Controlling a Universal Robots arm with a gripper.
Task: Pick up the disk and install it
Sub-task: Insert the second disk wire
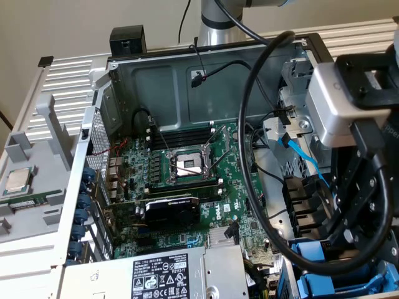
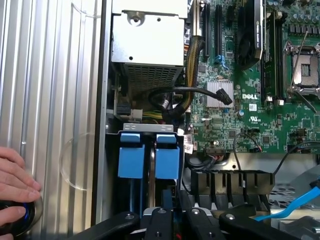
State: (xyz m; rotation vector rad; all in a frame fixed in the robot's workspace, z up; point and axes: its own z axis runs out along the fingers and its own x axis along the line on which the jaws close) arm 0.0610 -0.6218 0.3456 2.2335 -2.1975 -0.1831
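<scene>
Open Dell tower [image 1: 124, 81] on the table: motherboard [image 1: 187, 180], empty CPU socket [image 1: 187, 165], black graphics card [image 1: 171, 208], power supply [image 1: 162, 277] at lower centre. A thick black cable [image 1: 249, 187] loops across my arm, right of frame. My end effector [image 2: 172, 215] is empty near the disk [image 2: 150, 155], blue carrier standing in the drive bay [image 2: 150, 131]. Wrist view adds a person's hand [image 2: 15, 185] at lower left.
</scene>
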